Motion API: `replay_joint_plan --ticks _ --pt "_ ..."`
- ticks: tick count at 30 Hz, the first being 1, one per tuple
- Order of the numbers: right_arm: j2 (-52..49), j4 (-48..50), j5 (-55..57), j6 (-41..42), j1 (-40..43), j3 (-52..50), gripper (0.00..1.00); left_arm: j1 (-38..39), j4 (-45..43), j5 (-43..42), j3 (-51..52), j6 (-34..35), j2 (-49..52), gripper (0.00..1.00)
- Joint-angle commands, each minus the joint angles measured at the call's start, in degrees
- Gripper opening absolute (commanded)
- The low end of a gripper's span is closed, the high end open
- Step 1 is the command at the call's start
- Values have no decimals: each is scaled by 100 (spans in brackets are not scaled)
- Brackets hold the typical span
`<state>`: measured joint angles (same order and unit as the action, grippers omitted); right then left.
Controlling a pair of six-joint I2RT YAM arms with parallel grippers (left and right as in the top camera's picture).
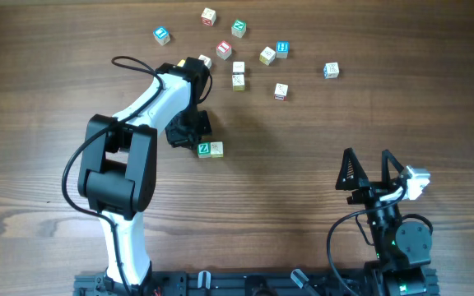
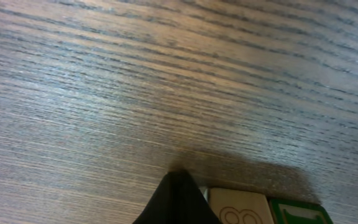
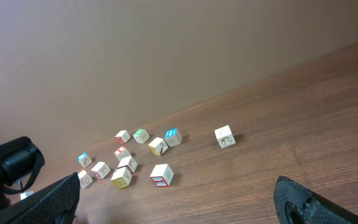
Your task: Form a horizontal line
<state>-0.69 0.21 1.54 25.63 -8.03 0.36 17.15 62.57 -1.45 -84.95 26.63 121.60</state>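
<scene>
The row (image 1: pixel 210 149) lies just left of centre in the overhead view. It is a green Z cube (image 1: pixel 204 149) with a cream cube (image 1: pixel 216 149) touching its right side, the two level with each other. The left gripper (image 1: pixel 194 131) sits just up and left of the pair, its dark body reaching the Z cube's upper edge. Its jaws are pressed together and hold nothing. In the left wrist view the joined fingers (image 2: pixel 178 202) make one dark point at the bottom edge. Just right of it is the cream cube, showing an 8, and then the green one. Whether the tip touches the cream cube I cannot tell.

The right gripper (image 1: pixel 367 156) is at the lower right of the overhead view, well apart from the row. Its jaws are spread wide with nothing between them.

Loose cubes (image 1: pixel 239 67) are scattered over the upper middle of the table (image 1: pixel 48 123), all well apart from the row. Among them are a blue cube (image 1: pixel 162 34) at the far left, a red cube (image 1: pixel 224 48) near the middle and another blue one (image 1: pixel 330 70) off alone at the right. One pale cube (image 1: pixel 205 60) is partly hidden behind the left arm (image 1: pixel 151 103), which runs up from the bottom edge.
</scene>
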Motion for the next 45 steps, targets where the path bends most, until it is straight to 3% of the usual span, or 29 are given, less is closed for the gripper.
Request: replay_joint_plan --ticks 1,13,16,19,28,36,41,42,43,44,45 --pt "9 22 -70 2 24 -7 100 26 -48 -87 37 -92 81 4" --pt "9 22 -70 0 24 -7 100 212 -170 -79 37 -92 81 4" --pt "9 20 -70 4 24 -7 100 175 -79 369 37 -90 79 4" --pt "9 22 -70 4 24 -7 100 -37 162 754 35 -92 79 4" --pt "9 22 -70 4 24 -7 100 -944 90 496 37 -90 79 5" --pt "9 22 -70 4 24 -7 100 -1434 -505 498 37 -63 79 7" --pt "9 22 -70 4 24 -7 99 -2347 -535 496 37 -68 79 9" --pt "9 22 -68 2 24 -7 100 -2509 -527 496 37 -68 79 16" --pt "9 22 -70 2 24 -7 100 -2702 -494 496 37 -68 79 36" --pt "9 22 -70 7 24 -7 100 -2844 -468 494 37 -68 79 74" --pt "9 22 -70 4 24 -7 100 -2992 -479 494 37 -68 79 100"
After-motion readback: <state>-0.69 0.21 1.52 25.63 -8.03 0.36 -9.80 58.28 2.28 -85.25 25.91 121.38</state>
